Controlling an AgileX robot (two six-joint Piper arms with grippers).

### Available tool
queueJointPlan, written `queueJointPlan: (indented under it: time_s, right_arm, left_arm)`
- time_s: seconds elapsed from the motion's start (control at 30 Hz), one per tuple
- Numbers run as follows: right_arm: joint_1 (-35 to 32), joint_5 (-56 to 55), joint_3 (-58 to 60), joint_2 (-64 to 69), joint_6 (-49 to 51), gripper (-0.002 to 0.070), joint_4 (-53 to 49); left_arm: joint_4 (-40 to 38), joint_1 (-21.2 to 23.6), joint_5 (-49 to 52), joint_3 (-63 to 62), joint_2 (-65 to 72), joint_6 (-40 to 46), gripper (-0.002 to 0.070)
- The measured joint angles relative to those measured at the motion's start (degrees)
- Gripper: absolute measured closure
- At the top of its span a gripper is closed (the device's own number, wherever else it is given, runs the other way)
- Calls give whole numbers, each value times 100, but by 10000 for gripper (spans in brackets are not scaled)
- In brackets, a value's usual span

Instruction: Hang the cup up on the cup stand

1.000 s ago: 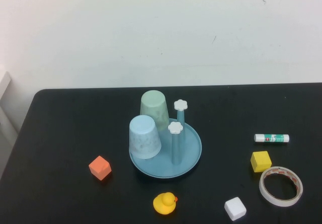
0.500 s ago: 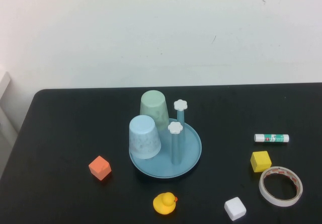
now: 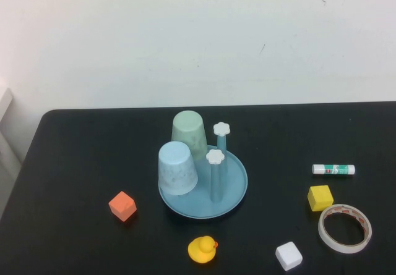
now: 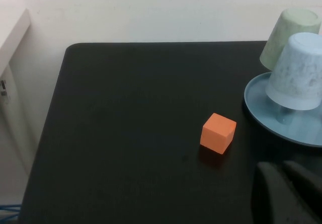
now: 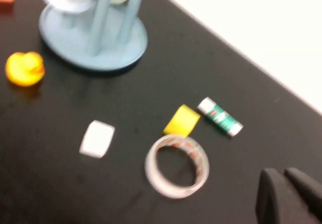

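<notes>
The pale mint-green cup [image 3: 189, 133] sits upside down over a peg at the back left of the round blue cup stand [image 3: 234, 191]. It also shows in the left wrist view [image 4: 289, 32]. A light blue speckled cup [image 3: 177, 167] sits upside down on the stand's front left. Two pegs with white flower caps [image 3: 215, 157] stand bare. Neither gripper shows in the high view. My left gripper [image 4: 284, 171] is shut and empty, near the table's left front, apart from the stand [image 4: 261, 108]. My right gripper [image 5: 284, 176] is shut and empty, over the table's right side.
An orange cube [image 3: 122, 205] lies left of the stand. A yellow duck [image 3: 202, 249] is in front of it. At the right lie a white cube [image 3: 289, 255], a yellow cube [image 3: 320, 198], a tape roll [image 3: 325, 228] and a glue stick [image 3: 333, 169].
</notes>
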Motion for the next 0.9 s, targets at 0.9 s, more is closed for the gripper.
queueJointPlan:
  time_s: [0.9]
  right_arm:
    - [-725, -2025, 2296, -1714, 3062, 678, -1614]
  left_arm:
    - [0, 9, 0, 0, 0, -33, 675]
